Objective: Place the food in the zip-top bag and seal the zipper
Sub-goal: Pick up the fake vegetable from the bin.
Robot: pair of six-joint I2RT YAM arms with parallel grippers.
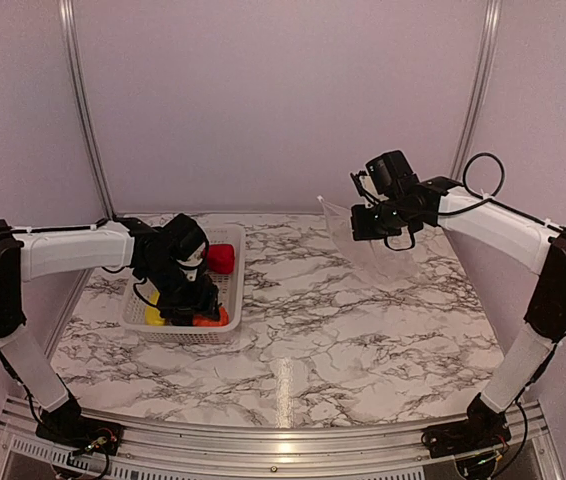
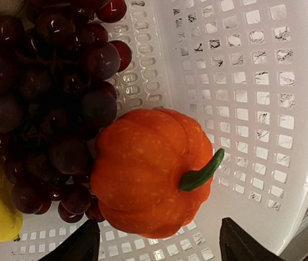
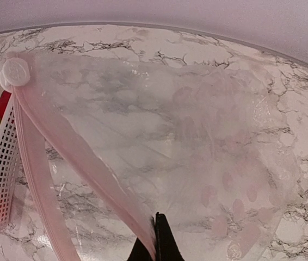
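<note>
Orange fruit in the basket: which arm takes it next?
Left. The left hand, open, hovers over the orange fruit in the basket; the right hand is shut on the zipper, holding the bag up.

The left arm (image 1: 63,250) rises from its base to a high elbow at the far left; its forearm then runs nearly level toward the middle; the wrist bends over, so the left gripper (image 1: 188,305) points steeply down and sits low; in the wrist view its fingers (image 2: 80,247) stand wide apart. The right arm (image 1: 503,225) climbs to an elbow at the far right; its forearm slants up and inward; the right gripper (image 1: 368,222) is held high, facing inward; its fingers (image 3: 164,244) are pressed together, pinching the zipper (image 3: 83,160).
</note>
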